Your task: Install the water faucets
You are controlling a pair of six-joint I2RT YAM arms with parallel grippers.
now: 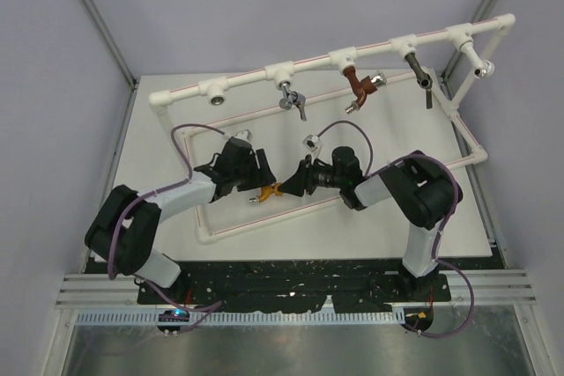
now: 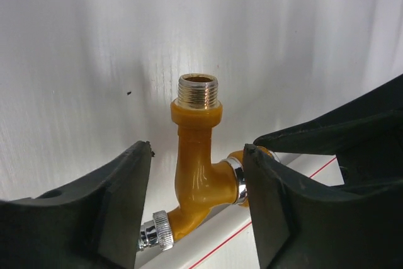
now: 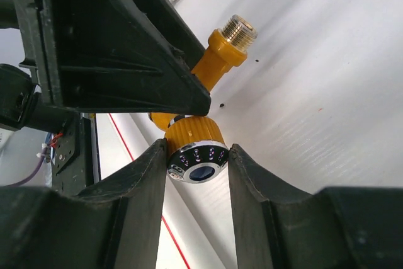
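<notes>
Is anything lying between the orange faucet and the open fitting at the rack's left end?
No loose object shows. In the top view, only the left gripper, straddling the faucet, and the frame's far rail cross the line to that fitting.

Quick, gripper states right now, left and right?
Left gripper: straddles the orange-yellow faucet; whether it grips cannot be told.
Right gripper: closed on the faucet, at its silver knob.

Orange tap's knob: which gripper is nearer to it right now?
Right. The right gripper has a finger against each side of the knob; the left gripper straddles the orange tap at its body, beside the knob.
</notes>
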